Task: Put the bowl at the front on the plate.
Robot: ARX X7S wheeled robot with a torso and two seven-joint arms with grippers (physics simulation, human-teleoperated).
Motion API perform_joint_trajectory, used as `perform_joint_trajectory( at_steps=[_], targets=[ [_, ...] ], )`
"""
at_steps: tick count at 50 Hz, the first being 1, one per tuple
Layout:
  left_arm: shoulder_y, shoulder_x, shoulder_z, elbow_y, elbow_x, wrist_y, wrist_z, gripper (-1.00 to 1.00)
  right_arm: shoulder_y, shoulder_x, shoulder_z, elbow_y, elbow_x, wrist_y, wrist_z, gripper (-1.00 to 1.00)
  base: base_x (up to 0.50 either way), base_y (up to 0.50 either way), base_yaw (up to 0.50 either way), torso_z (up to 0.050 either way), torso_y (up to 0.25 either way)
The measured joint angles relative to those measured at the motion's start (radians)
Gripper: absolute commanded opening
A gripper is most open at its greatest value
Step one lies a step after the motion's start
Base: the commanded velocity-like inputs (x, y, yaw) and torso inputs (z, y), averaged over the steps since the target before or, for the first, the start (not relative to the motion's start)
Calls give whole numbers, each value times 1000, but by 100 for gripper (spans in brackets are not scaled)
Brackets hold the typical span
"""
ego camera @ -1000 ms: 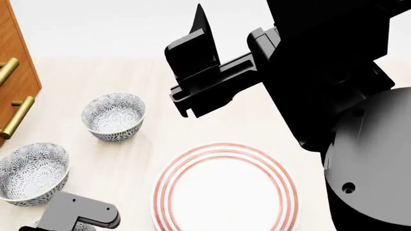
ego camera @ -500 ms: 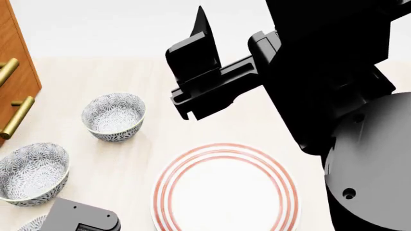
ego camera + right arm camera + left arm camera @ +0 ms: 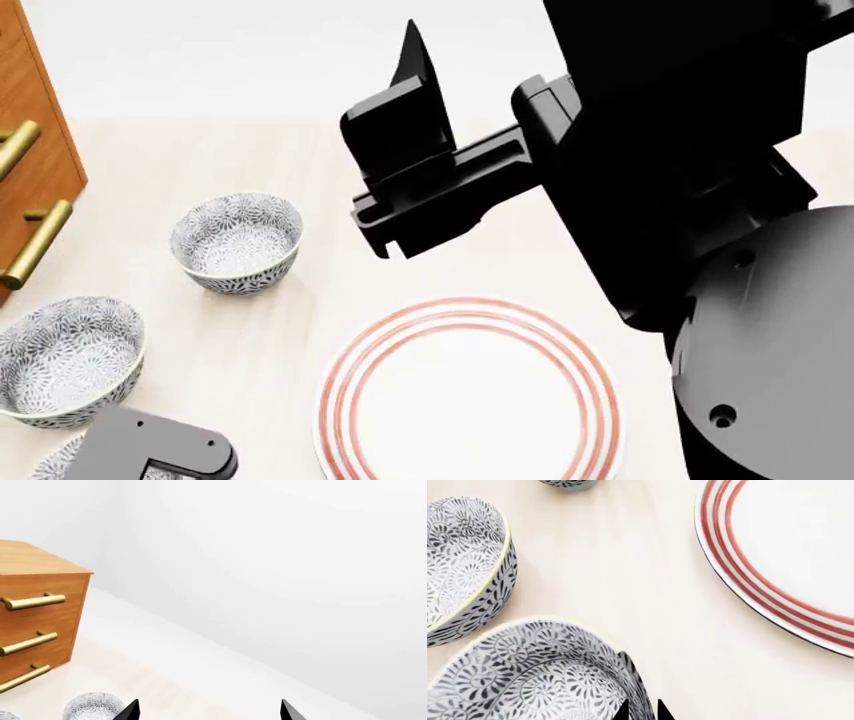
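Left tool (image 3: pixel 642 711) has slid lower over the nearest bowl (image 3: pixel 534 675); its dark tips straddle the rim, one inside, one outside, not visibly clamped. Bowl is glossy, round, deep ceramic with dense floral print. Flat red-ringed plate (image 3: pixel 800 555) lies well beside it on the pale desk (image 3: pixel 627 580). Right tool (image 3: pixel 209 711) hangs raised, tips spread.

Left gripper (image 3: pixel 642 711) sits at 7 o'clock in the head view, its two dark fingertips close together. Right arm (image 3: pixel 667 150) extends from 3 o'clock toward 11 o'clock; right gripper (image 3: pixel 208 711) holds its fingertips spread wide, grasping nothing.
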Motion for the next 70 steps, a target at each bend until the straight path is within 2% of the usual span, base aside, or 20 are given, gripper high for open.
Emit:
perform_joint_trajectory(
  at_steps=[21, 57, 70],
  targets=[
    [-7, -14, 19, 47, 70, 102, 26, -100, -6, 7, -1, -7, -11, -13, -14, 100, 0, 0, 0, 0, 0],
    [-71, -31, 13, 141, 124, 164, 50, -100, -17, 24, -6, -27, -6, -32, -9, 100, 0, 0, 0, 0, 0],
    [-127, -29, -26, 182, 96, 172, 33, -100, -22, 31, -7, -34, -6, -39, -5, 100, 0, 0, 0, 0, 0]
  ],
)
